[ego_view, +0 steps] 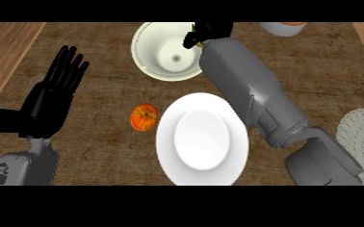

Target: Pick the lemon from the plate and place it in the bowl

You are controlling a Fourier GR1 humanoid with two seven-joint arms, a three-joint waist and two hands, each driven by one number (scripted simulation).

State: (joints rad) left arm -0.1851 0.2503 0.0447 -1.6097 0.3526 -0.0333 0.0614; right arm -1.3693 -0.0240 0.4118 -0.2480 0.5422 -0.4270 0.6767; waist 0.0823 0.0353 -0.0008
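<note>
The right hand (206, 32) is seen reached out over the far right rim of the bowl (153, 53), its black fingers curled together over something; only a small yellowish sliver shows at its lower edge, which is judged to be the lemon, though most of it is hidden and its long axis cannot be told. The plate (171, 154) lies near the view's lower edge with nothing on it, well apart from the hand. The relation that matters is thus the hand against the bowl's hollow: the hand is placed at the rim, and the bowl's middle lies down and to the left of it. A short shift that way is judged to be needed before release. The left hand (53, 94) is held open, fingers up, at the left edge, resting. A small orange fruit (144, 117) lies just left of the plate
</note>
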